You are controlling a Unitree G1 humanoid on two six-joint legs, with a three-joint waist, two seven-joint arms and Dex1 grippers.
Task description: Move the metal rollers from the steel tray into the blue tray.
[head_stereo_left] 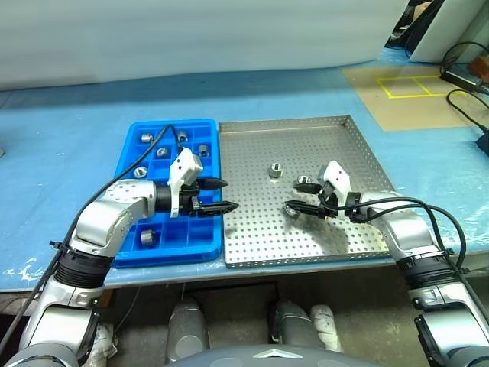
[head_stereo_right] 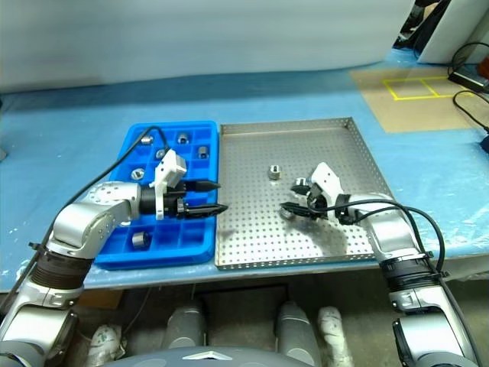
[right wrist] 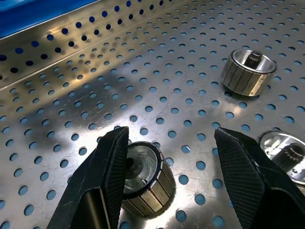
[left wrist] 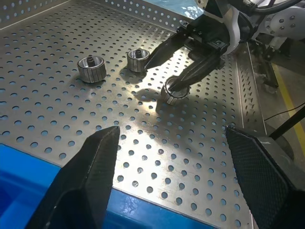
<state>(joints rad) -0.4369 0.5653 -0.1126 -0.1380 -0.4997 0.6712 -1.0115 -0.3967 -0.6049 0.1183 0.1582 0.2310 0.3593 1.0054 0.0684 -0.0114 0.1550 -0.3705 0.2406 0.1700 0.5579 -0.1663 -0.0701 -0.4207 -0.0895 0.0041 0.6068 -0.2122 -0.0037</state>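
The steel tray [head_stereo_left: 344,145] holds three metal rollers: one [head_stereo_left: 275,169] toward the middle, one [head_stereo_left: 304,183] beside my right gripper's upper finger, and one [right wrist: 143,179] lying between the right gripper's fingers, against one of them. My right gripper [head_stereo_left: 293,193] is open, low over the tray floor, straddling that roller. My left gripper [head_stereo_left: 229,195] is open and holds nothing; it hovers at the seam between the blue tray [head_stereo_left: 172,248] and the steel tray, pointing toward the right gripper. Several rollers [head_stereo_left: 147,238] sit in the blue tray's compartments.
Both trays lie side by side on a blue-covered table near its front edge. Black cables [head_stereo_left: 466,95] and a taped cardboard sheet [head_stereo_left: 405,88] are at the far right. The strip along the steel tray's left side is bare perforated floor.
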